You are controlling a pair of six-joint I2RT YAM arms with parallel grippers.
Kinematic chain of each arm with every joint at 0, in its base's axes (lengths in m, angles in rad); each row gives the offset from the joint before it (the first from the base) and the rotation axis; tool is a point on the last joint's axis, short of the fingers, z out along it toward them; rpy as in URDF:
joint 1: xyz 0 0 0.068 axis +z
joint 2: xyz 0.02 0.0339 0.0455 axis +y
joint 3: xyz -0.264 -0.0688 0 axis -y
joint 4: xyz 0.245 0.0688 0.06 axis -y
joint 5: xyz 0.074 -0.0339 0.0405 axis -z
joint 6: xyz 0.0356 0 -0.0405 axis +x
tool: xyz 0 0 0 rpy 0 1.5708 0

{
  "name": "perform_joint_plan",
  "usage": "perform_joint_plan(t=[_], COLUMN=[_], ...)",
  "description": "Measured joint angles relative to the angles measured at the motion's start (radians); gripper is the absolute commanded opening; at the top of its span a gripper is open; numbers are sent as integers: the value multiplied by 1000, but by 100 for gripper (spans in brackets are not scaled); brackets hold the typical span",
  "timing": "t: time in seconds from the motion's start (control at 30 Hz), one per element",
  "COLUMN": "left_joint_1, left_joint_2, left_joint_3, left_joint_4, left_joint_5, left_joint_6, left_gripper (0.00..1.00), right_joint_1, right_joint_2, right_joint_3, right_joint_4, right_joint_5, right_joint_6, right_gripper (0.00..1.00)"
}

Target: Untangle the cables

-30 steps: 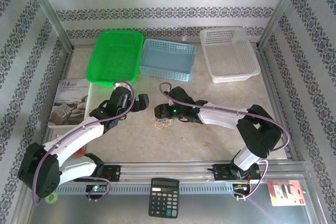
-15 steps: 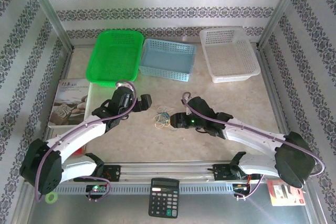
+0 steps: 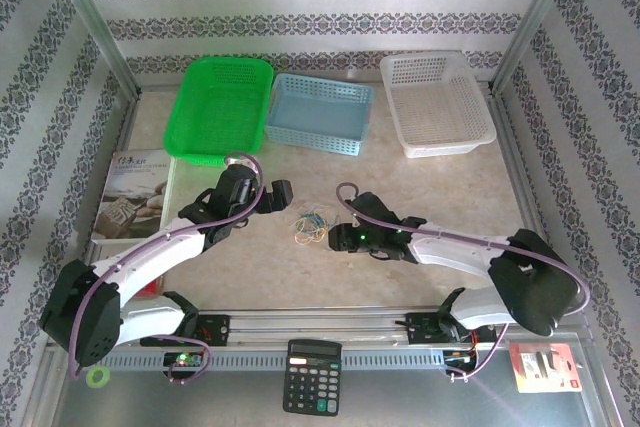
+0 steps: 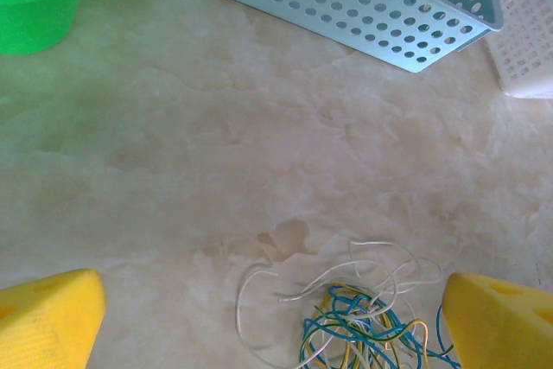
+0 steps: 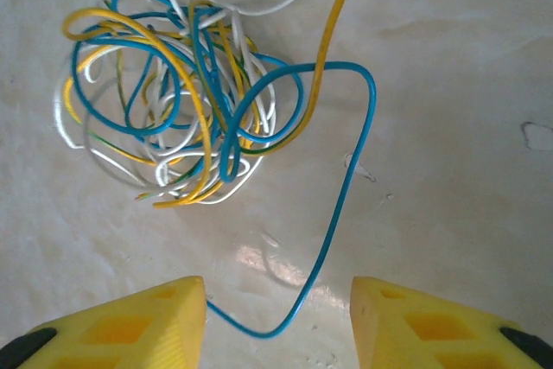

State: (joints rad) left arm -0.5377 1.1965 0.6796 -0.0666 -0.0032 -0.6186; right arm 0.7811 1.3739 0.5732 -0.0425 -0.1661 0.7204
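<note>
We found both arms bent at the elbow and reaching low over the table [image 3: 430,187], the left pincer [image 3: 281,191] and right pincer [image 3: 336,234] facing each other with the cables [image 3: 312,226] lying between them. The left pincer stood wide, the right one was about half open and closing, and both held nothing. The tangle was a roundish clump just ahead of the right pincer, one long blue strand [image 5: 346,170] running back from it to bend between that pincer's fingertips, a yellow-orange end [image 5: 333,23] pointing away

You have three baskets: one green basket [image 3: 222,107], one blue basket [image 3: 318,113], one white basket [image 3: 437,103]. You also have one cable tangle [image 3: 312,226], one calculator [image 3: 311,375], one book [image 3: 130,202] and one packet [image 3: 541,366].
</note>
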Motion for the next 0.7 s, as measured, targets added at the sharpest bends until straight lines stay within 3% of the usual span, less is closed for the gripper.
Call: perform_joint_plan(t=[0.1, 0.17, 0.23, 0.27, 0.43, 0.7], left_joint_1=[-5, -10, -12, -13, -13, -13], left_joint_2=[0, 0, 0, 0, 0, 0], left_joint_3=[1, 2, 3, 4, 10, 29], left_joint_4=[0, 0, 0, 1, 4, 5], left_joint_5=[0, 0, 0, 0, 0, 42], left_joint_6=[0, 0, 0, -1, -6, -11], left_gripper=[100, 100, 100, 100, 100, 100], right_joint_1=[0, 0, -1, -2, -29, -127], right_joint_2=[41, 62, 75, 77, 50, -149], right_joint_3=[0, 0, 1, 1, 2, 71], right_joint_4=[32, 47, 56, 59, 61, 29], right_joint_5=[-2, -7, -14, -18, -52, -175], right_joint_6=[7, 6, 10, 11, 10, 15], right_gripper=[40, 26, 4, 0, 0, 0])
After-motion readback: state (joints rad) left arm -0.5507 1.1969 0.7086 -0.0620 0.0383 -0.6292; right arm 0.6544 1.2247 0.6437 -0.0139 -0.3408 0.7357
